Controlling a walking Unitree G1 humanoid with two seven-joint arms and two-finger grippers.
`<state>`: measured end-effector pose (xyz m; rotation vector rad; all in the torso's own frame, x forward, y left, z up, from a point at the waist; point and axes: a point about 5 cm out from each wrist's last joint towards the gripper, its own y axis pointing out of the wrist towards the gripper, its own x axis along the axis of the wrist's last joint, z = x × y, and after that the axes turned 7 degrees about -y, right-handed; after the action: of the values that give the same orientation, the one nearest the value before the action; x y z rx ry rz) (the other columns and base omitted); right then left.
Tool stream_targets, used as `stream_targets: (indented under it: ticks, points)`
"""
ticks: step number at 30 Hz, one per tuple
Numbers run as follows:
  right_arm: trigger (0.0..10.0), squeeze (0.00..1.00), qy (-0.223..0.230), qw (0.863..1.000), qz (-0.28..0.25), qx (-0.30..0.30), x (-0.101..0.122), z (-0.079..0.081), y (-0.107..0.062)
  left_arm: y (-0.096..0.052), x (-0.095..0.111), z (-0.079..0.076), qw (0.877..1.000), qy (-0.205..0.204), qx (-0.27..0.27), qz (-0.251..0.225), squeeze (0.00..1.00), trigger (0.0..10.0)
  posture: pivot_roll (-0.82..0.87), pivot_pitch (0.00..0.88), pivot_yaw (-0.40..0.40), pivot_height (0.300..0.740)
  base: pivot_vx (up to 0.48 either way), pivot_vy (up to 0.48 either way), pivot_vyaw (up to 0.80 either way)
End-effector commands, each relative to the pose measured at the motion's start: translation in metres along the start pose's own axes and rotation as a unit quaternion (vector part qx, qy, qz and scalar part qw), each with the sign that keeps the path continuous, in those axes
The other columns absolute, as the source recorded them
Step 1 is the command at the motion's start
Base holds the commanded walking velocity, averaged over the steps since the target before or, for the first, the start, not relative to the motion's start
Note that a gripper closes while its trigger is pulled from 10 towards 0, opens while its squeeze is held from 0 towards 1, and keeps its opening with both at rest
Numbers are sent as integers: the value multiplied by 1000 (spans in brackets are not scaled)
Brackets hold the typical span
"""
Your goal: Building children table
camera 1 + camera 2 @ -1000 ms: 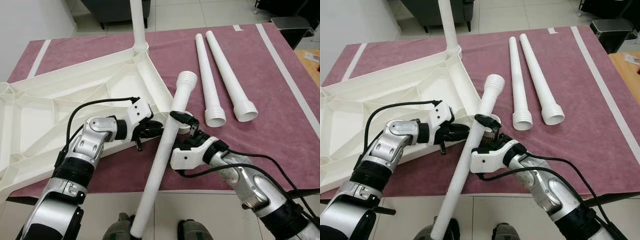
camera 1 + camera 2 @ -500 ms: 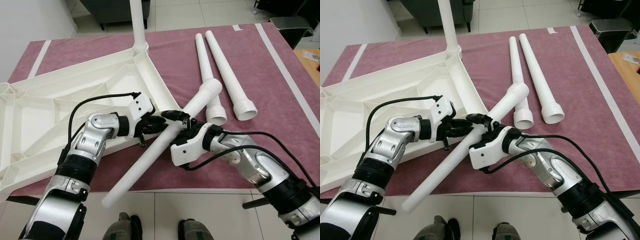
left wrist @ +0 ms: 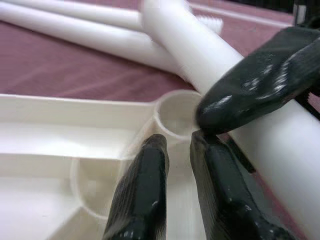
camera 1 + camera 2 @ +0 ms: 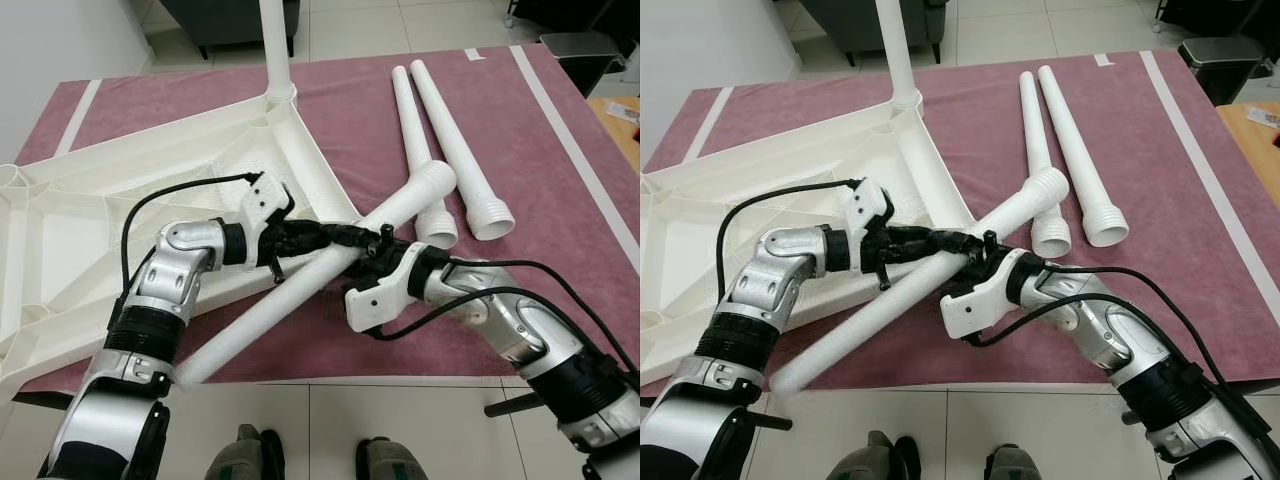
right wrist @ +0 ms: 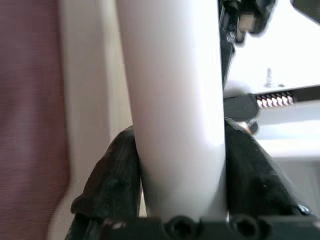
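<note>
Right gripper: my right gripper (image 4: 368,243) is clamped on the white table leg (image 4: 330,277), one black finger on each side of the tube, gripping it near its middle.
Held leg: it lies at a slant across the near part of the maroon mat (image 4: 560,250), threaded end (image 4: 436,180) up toward the far right, plain end (image 4: 190,373) reaching about to the mat's near edge.
Held leg, contact: its threaded end sits just beside, maybe touching, the wide end of one of the spare legs; I cannot tell which.
Left gripper: my left gripper (image 4: 318,236) reaches in from the left, fingers (image 3: 145,195) nearly together with only a thin gap and nothing between them; their tips are right by the held leg and by a finger of my right gripper.
Tabletop: the white plastic tabletop (image 4: 120,210) lies underside up on the left of the mat, ribs showing.
Corner socket: a round open socket (image 3: 176,114) at the tabletop's near corner sits just past my left fingertips, beside the held leg.
Fitted leg: one leg (image 4: 276,45) stands upright in the far corner of the tabletop.
Spare legs: two more legs (image 4: 440,140) lie side by side on the mat at the far right, wide threaded ends toward me.
</note>
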<state>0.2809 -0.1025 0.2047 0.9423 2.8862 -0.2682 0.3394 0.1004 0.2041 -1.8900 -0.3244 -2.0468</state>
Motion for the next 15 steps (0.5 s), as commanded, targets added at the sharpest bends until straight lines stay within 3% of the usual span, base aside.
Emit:
stream_targets:
  ticks: [1,2,3,4,5,6,7,10,13,14,15]
  points:
    - [9529,0,9,1000,-7,-25,3,-5,0,-11,6,11,997,-3,79,-23,0,10000,-89,168,153,740,0,0,0]
    - [10000,0,3,999,-8,-41,3,-10,-1,-20,12,11,997,11,74,-28,0,10000,-90,169,156,740,0,0,0]
    - [10000,0,3,999,-8,-41,3,-10,-1,-20,12,11,997,11,74,-28,0,10000,-90,169,156,740,0,0,0]
    - [10000,0,-3,998,-9,-54,3,-15,-2,-31,16,11,997,30,66,-21,0,10000,-89,169,154,740,0,0,0]
    - [10000,0,-3,998,-9,-54,3,-15,-2,-31,16,11,997,30,66,-21,0,10000,-89,169,154,740,0,0,0]
    - [10000,0,-11,998,-8,-66,2,-20,-3,-43,19,10,997,50,61,-9,0,10000,-88,169,154,740,0,0,0]
    - [10000,0,-11,998,-8,-66,2,-20,-3,-43,19,10,997,50,61,-9,0,10000,-88,169,154,740,0,0,0]
    - [10000,0,-22,995,3,-97,-4,-32,-5,-62,23,13,994,77,74,17,0,10000,-77,164,145,740,0,0,0]
    - [10000,0,-22,995,3,-97,-4,-32,-5,-62,23,13,994,77,74,17,0,10000,-77,164,145,740,0,0,0]
    - [10000,0,-29,992,14,-124,-9,-41,-5,-68,26,18,992,80,99,12,0,10000,-74,161,141,740,0,0,0]
    - [10000,0,-40,986,37,-159,-19,-52,-6,-73,35,27,988,67,140,-26,0,10000,-75,155,135,740,0,0,0]
